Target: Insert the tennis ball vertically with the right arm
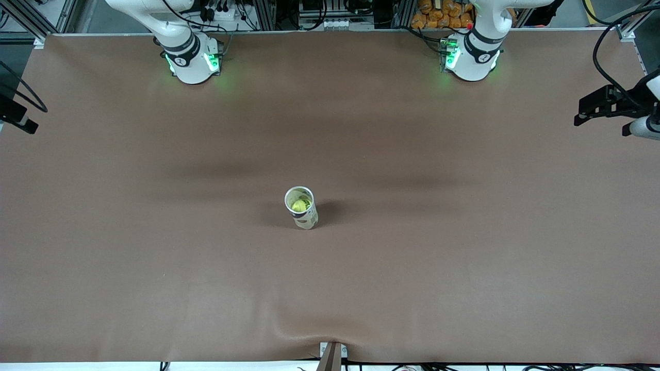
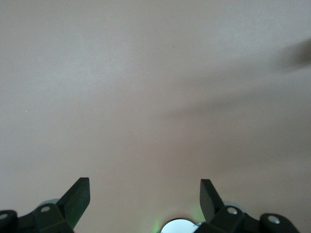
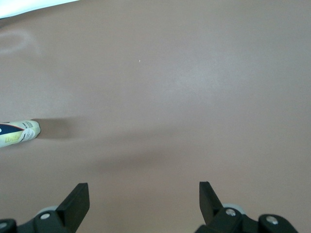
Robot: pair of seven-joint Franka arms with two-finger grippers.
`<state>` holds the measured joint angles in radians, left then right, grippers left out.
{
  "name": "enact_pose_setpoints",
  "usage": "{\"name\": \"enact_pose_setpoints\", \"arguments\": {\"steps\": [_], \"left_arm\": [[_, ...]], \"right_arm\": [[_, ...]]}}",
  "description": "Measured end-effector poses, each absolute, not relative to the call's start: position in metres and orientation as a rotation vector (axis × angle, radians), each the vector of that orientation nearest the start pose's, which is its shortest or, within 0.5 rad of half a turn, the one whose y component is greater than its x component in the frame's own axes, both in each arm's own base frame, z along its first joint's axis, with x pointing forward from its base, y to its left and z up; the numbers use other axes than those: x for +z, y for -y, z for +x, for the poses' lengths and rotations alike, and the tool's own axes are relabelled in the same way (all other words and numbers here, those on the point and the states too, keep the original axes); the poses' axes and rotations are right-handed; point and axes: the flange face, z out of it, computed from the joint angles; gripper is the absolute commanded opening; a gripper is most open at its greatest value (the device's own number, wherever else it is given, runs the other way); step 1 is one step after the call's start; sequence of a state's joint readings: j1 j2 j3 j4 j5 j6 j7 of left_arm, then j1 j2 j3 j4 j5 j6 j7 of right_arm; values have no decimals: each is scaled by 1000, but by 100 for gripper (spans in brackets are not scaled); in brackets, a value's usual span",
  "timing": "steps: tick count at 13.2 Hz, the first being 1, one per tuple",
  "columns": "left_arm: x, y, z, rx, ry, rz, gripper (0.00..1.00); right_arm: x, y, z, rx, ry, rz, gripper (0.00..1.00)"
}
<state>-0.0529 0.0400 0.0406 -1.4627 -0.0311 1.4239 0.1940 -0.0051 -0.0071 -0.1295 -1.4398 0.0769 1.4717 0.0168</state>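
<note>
Already your tennis ball (image 1: pixel 299 205) sits in the upright can (image 1: pixel 301 207) mid-bench (image 1: pixel 154 232) | right gripper (image 3: pixel 144 194) empty, fingers apart, raised clear | left gripper (image 2: pixel 145 194) waits, fingers apart.

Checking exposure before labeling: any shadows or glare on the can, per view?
Front view: can upright, ball visible inside, soft shadows on the cloth either side of it, no glare. Right wrist view: can cut by the frame edge, shadow beside it. Left wrist view: can absent.
</note>
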Motion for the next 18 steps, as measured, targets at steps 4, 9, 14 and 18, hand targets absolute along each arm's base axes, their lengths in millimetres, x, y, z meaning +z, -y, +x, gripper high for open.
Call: {"name": "enact_pose_setpoints", "arguments": {"steps": [4, 9, 14, 18], "left_arm": [[634, 23, 561, 63, -316, -3139, 100], [631, 59, 561, 64, -289, -3117, 100], [627, 59, 558, 88, -288, -3113, 100], [627, 62, 549, 110, -296, -3108, 100]], "right_arm": [[662, 59, 532, 20, -193, -3104, 100], [655, 56, 530, 55, -178, -3112, 100], [654, 61, 525, 103, -167, -3112, 100], [654, 61, 525, 105, -164, -3111, 100]]}}
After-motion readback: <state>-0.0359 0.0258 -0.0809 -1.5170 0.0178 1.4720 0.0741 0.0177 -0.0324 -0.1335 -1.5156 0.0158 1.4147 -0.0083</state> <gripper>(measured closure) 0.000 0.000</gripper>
